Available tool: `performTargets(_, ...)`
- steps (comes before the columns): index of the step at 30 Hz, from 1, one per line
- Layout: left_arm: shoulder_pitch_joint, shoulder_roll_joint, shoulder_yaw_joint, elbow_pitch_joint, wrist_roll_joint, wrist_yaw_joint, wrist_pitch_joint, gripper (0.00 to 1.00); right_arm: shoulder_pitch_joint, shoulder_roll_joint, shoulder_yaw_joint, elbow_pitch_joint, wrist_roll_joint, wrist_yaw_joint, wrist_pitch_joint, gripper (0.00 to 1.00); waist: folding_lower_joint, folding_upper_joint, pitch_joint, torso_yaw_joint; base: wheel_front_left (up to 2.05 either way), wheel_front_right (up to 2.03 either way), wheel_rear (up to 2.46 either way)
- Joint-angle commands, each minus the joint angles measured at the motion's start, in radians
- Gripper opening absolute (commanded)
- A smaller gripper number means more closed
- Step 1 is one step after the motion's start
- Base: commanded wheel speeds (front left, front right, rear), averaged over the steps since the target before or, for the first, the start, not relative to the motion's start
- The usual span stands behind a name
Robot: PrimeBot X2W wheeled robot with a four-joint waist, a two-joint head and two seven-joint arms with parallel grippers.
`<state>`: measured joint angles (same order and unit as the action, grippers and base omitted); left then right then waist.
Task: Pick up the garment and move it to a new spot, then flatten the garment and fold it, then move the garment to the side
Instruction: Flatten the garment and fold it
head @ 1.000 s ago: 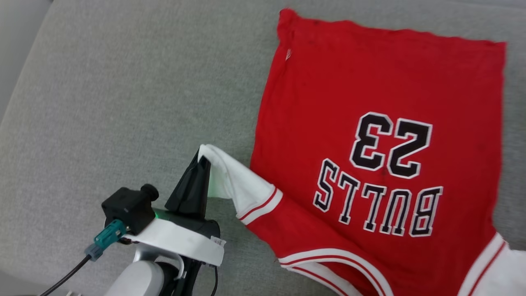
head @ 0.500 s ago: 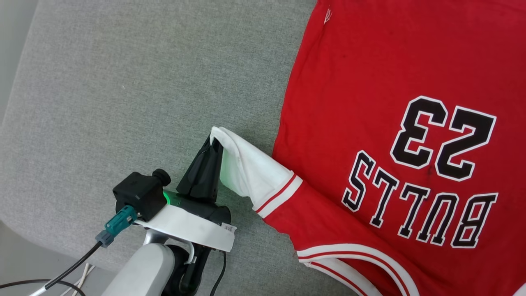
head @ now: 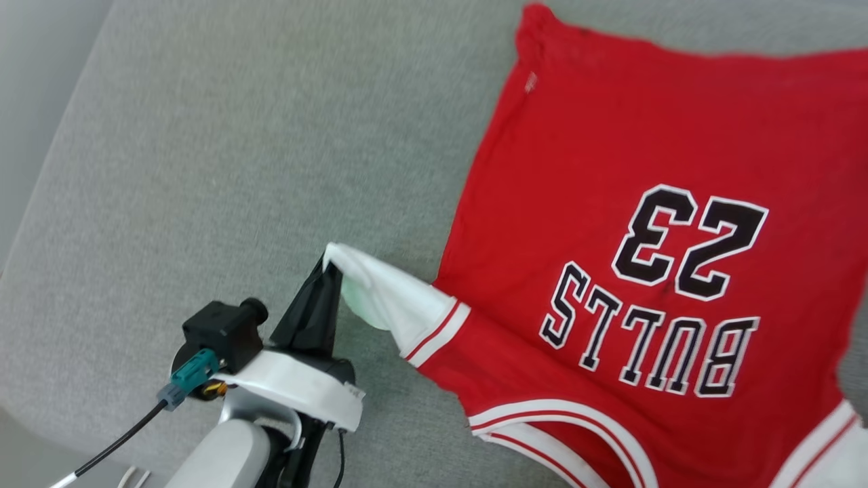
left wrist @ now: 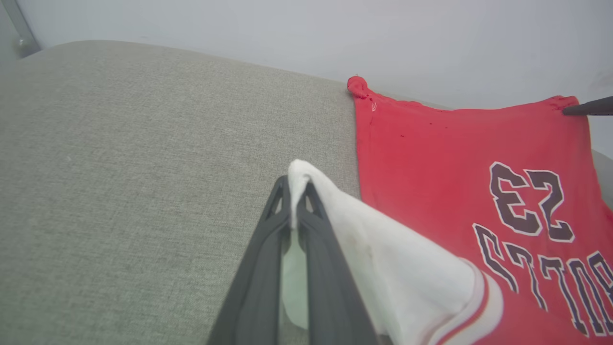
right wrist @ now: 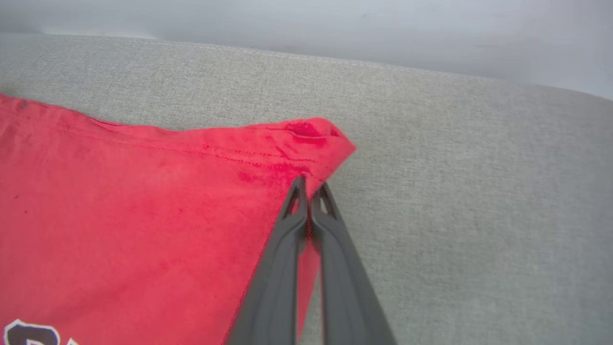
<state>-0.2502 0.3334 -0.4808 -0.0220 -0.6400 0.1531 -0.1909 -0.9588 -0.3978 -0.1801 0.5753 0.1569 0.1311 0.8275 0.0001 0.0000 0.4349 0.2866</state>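
Red jersey-style T-shirt [head: 610, 203] with black "BULLS 23" print lies spread, print up, on the grey woven cushion [head: 237, 169]. I see my left gripper [head: 330, 271] clamped on its white sleeve [head: 386, 301], raised slightly; my right gripper [right wrist: 310, 184] is pinched on the red hem corner [right wrist: 311, 139].

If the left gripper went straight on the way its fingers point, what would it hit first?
The left gripper is shut on the white sleeve of the garment. Past that fold, it would probably meet only the bare grey cushion, with the red body off to the side. Depth is unclear.
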Motion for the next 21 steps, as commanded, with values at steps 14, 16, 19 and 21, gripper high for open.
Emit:
performTargets(14, 0.2, 0.111, 0.074, -0.01, -0.04, 0.121, 0.073, 0.0, 0.476, -0.067, 0.07, -0.216, 0.163, -0.001, -0.002, 0.0, -0.0001, 0.0, -0.335, -0.26, 0.0, 0.0, 0.0)
performTargets(16, 0.226, 0.125, 0.083, -0.023, -0.045, 0.135, 0.086, 0.0, 0.574, -0.059, 0.043, -0.268, 0.18, -0.001, 0.017, 0.0, -0.0001, 0.0, -0.354, -0.281, 0.0, 0.0, 0.0)
performTargets(19, 0.257, 0.148, 0.09, -0.036, -0.049, 0.155, 0.106, 0.0, 0.733, -0.025, 0.0, -0.353, 0.2, -0.001, 0.046, 0.0, -0.0001, 0.0, -0.379, -0.31, 0.0, 0.0, 0.0)
performTargets(21, 0.276, 0.158, 0.093, -0.046, -0.049, 0.165, 0.116, 0.0, 0.837, 0.011, -0.035, -0.411, 0.203, -0.001, 0.062, 0.0, -0.0001, 0.0, -0.391, -0.323, 0.0, 0.0, 0.0)
